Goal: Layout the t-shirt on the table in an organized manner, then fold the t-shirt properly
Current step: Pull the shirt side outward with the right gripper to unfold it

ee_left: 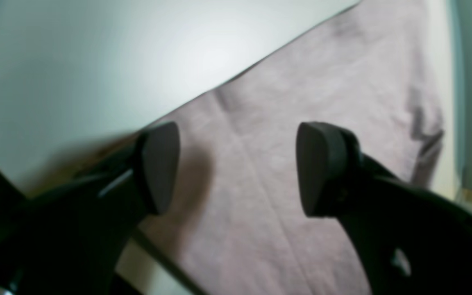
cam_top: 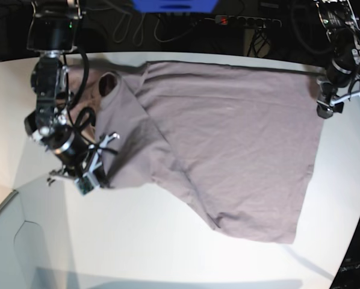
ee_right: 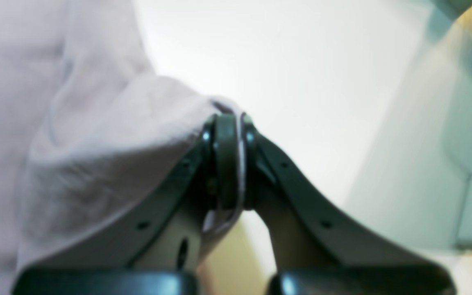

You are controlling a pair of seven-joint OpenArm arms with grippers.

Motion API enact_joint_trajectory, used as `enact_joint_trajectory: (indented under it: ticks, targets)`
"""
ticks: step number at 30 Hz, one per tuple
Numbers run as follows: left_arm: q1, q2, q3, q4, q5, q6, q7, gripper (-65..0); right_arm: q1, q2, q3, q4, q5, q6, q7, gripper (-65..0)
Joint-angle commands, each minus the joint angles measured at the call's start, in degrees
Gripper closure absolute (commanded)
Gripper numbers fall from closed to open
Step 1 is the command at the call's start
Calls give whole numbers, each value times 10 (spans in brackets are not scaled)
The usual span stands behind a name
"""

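T-shirt (cam_top: 228, 138) lies spread over the table (cam_top: 168, 241), mostly flat. Its straight hem edge runs down the side nearest the left arm, and the neck opening (cam_top: 108, 84) is at the opposite end, by the right arm. The sleeve end near the neck is bunched and folded over the body of the shirt.

Right gripper (ee_right: 228, 159): jaws pressed together, pinching a fold of t-shirt fabric. Wrist view shows cloth squeezed btwn the pads, a thin edge of it poking out below, and the fabric drawn up into a tented ridge beside the jaws. In the base view that gripper (cam_top: 86, 174) sits at the shirt's bunched sleeve edge, low over the table.

Left gripper (ee_left: 236, 168): jaws spread wide, nothing btwn them. Wrist view has both dark pads hovering over the t-shirt (ee_left: 301, 102), one pad close to the shirt's straight edge where white table shows. Base view puts the left gripper (cam_top: 325, 108) at the hem corner of the shirt, far side from the neck. Contact w/ cloth: can't tell.
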Motion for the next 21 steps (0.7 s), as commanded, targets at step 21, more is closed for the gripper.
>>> enact_joint_trajectory:
  ticks: [21]
  targets:
    - [-38, 8, 12, -51, 70, -5, -5, -433, 254, 47, 47, -290, 5, -32, 21, -237]
